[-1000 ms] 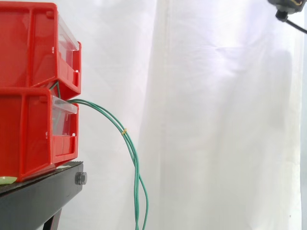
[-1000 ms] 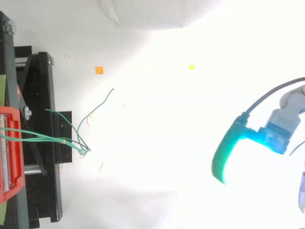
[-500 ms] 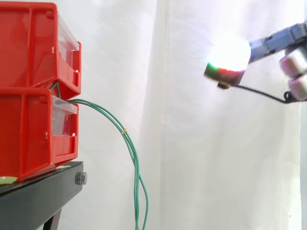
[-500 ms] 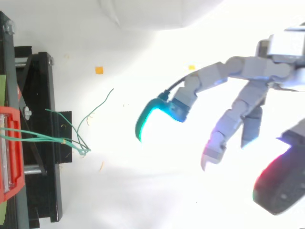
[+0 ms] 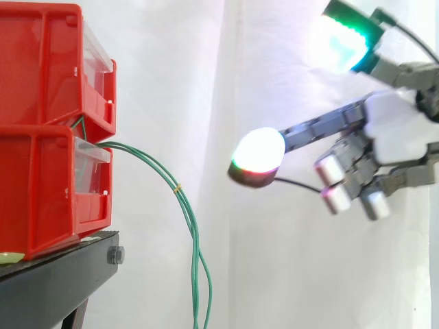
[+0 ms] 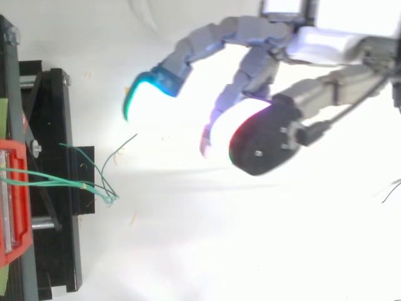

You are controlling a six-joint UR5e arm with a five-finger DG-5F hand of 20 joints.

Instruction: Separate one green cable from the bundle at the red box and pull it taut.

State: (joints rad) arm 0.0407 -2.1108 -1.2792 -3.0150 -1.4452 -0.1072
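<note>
Side view, left to right: two bins occupy the left edge. The upper red bin (image 5: 41,68) is stacked on the lower red bin (image 5: 41,192), which stands on the black stand (image 5: 55,284). The green cables (image 5: 195,240) leave the gap between the two bins at their front edge. They arch out to the right and hang down past the stand's front edge to the bottom of the frame. A yellow tie (image 5: 178,186) binds them partway down the arch; below it the strands cross once. Right of the cables there is open room in front of the white curtain (image 5: 226,288). The hand (image 5: 394,133) enters from the right edge with its fingers spread, holding nothing. Its foremost fingertip (image 5: 257,154), glowing white with a red rim, points toward the bins at about the height of the cable exit, well apart from the cables. A second pad, glowing green and cyan, stands higher, near the top edge.

Top view, left to right: the green cables (image 6: 62,182) run from the left edge across the black stand (image 6: 53,125) and gather just past its right edge. One loose strand curves up and to the right from there. The hand (image 6: 332,44) comes in from the upper right, fingers fanned. Its cyan-green fingertip (image 6: 141,94) covers the strand's end in the frame. Open floor lies below the hand.
</note>
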